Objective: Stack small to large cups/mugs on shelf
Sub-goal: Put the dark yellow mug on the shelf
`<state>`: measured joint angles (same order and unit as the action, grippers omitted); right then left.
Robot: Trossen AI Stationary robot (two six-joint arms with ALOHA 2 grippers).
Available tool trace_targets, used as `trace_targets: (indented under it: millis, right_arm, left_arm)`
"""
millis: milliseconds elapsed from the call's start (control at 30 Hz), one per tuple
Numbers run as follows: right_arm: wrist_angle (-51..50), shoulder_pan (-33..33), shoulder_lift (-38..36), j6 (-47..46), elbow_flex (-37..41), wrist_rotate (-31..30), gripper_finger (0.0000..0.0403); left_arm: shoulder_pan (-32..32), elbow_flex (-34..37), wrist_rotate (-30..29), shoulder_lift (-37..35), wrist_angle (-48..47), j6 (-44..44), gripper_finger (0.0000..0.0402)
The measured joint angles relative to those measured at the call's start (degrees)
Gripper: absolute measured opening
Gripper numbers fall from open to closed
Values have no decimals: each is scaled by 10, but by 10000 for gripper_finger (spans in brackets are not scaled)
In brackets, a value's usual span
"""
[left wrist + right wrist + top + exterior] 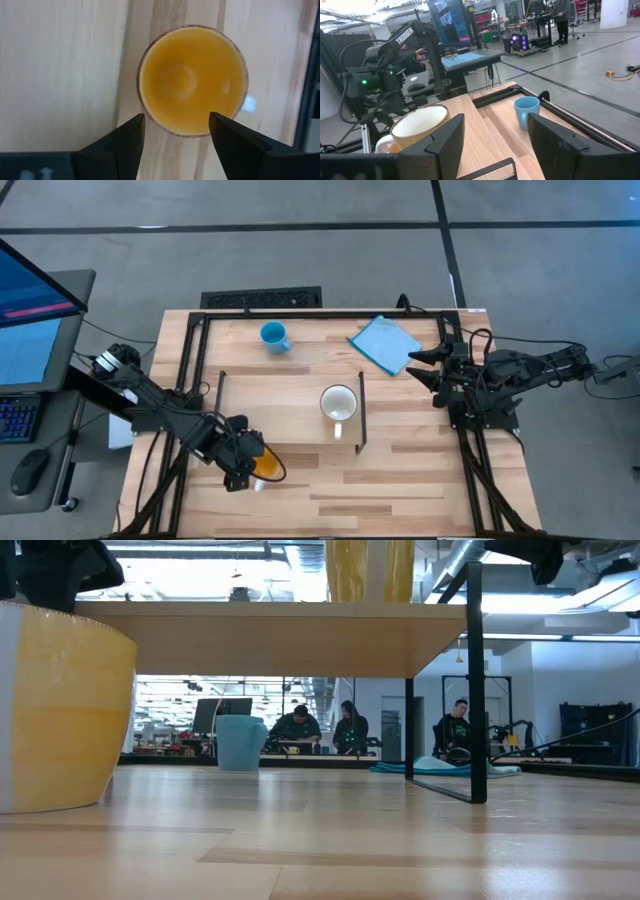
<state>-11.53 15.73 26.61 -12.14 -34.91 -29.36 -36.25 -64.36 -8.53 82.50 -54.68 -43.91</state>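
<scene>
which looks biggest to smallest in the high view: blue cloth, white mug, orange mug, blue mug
1. blue cloth
2. white mug
3. blue mug
The orange mug cannot be ranked: the left gripper covers part of it. What shows looks close to the blue mug.

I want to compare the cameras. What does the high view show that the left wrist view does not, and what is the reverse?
Only the high view shows the white mug standing on the shelf, the blue mug and the blue cloth on the table, and the right hand waiting open near the cloth. Only the left wrist view shows the inside bottom of the orange mug and the open fingers on either side of its rim, apart from it. Both show the orange mug and the left hand above it.
</scene>
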Motion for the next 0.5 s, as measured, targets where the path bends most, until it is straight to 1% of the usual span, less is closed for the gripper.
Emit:
trace_targets:
  millis: [67, 233, 500]
  right_arm:
    - [0, 0, 0, 0, 0, 0, 240]
    - [0, 0, 0, 1, 0, 0, 240]
    - [-3, 0, 0, 1, 0, 0, 240]
  left_arm:
    - [0, 0, 12, 0, 8, -8, 212]
    - [-1, 0, 12, 0, 16, -34, 212]
    - [6, 0, 10, 0, 3, -47, 213]
